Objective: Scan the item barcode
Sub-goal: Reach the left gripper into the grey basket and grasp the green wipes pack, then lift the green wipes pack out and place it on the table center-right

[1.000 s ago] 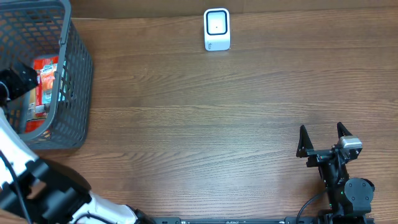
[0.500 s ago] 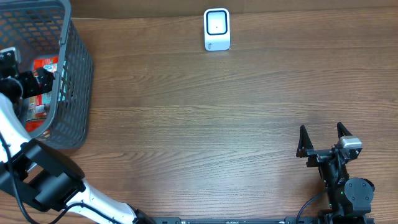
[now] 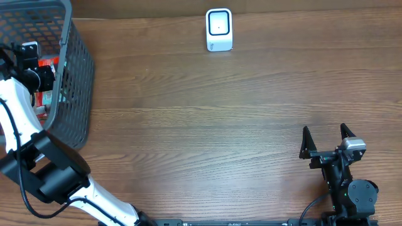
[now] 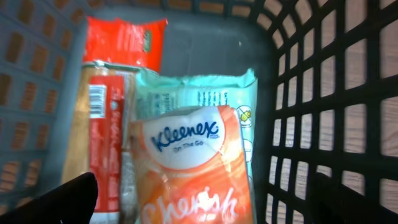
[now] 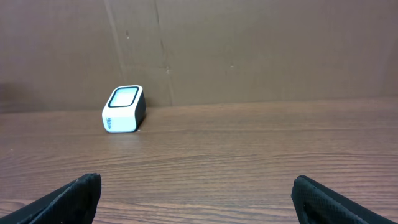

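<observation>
**Overhead.** My left gripper (image 3: 38, 66) hangs inside the grey basket (image 3: 74, 88) at the left end of the desk (image 3: 201, 125), jaws spread wide and holding nothing. My right gripper (image 3: 325, 138) sits at the near right corner, equally open and empty. The scanner (image 3: 219, 29) stands at the far edge, well apart from both. The risks I see from here are a long carry across bare wood with a soft pack, and a finger catching the mesh wall close beside my wrist on the way out.

**Left wrist.** The Kleenex pack (image 4: 193, 162), which I take to be the item, lies on top of the heap and directly between my open fingers. It is orange and white, wrapped in glossy, slightly puffed film. It overlaps a mint-green pack (image 4: 208, 93) and touches a tan-and-red packet (image 4: 99, 143) on its left. A red packet (image 4: 124, 37) lies further back.

- Closing here could pinch a neighbour along with the pack.
- The slick film could slide out of a shallow grip.
- No code shows on the pack's upper face, so I judge it will need turning before it reads.
- The only barcode (image 4: 96, 99) I can see belongs to the tan-and-red packet, so the wrong item could get picked.

**Right wrist.** The scanner is a small white block with a dark rim round its pale window, tilted up towards me. Nothing lies between my parted right fingers. A code presented at the wrong angle to that window would probably not register.
</observation>
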Robot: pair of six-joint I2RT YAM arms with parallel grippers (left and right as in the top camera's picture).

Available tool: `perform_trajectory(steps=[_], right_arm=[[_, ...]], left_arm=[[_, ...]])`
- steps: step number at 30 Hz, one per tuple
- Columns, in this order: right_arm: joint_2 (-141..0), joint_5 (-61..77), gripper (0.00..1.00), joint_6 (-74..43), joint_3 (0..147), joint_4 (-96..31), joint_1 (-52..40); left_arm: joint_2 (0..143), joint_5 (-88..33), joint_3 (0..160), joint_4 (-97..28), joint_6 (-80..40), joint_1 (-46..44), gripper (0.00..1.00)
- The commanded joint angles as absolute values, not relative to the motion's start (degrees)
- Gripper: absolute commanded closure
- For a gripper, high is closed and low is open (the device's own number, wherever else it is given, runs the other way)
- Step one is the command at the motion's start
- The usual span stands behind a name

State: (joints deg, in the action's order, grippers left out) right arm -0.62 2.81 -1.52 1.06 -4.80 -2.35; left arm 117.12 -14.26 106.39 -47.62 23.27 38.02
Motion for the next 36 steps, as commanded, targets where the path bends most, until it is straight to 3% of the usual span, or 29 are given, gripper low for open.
perform_trajectory(steps=[1, 17, 22, 36], right_arm=[[-0.16, 3.11, 0.0, -1.45, 0.45, -4.62, -2.59], [-0.16, 3.11, 0.0, -1.45, 0.45, -4.62, -2.59], [-0.16, 3.11, 0.0, -1.45, 0.45, -4.6, -2.59], [-0.16, 3.11, 0.0, -1.45, 0.45, -4.62, -2.59]], left_arm=[[120.33, -13.52, 107.18, -48.12, 22.04, 38.17, 0.0], [127.09, -13.08, 107.15, -47.42, 22.04, 38.22, 0.0], [127.07, -13.1, 107.15, -46.63, 22.04, 38.22, 0.22], [126.93, -12.93, 107.22, -47.31, 22.02, 38.24, 0.53]])
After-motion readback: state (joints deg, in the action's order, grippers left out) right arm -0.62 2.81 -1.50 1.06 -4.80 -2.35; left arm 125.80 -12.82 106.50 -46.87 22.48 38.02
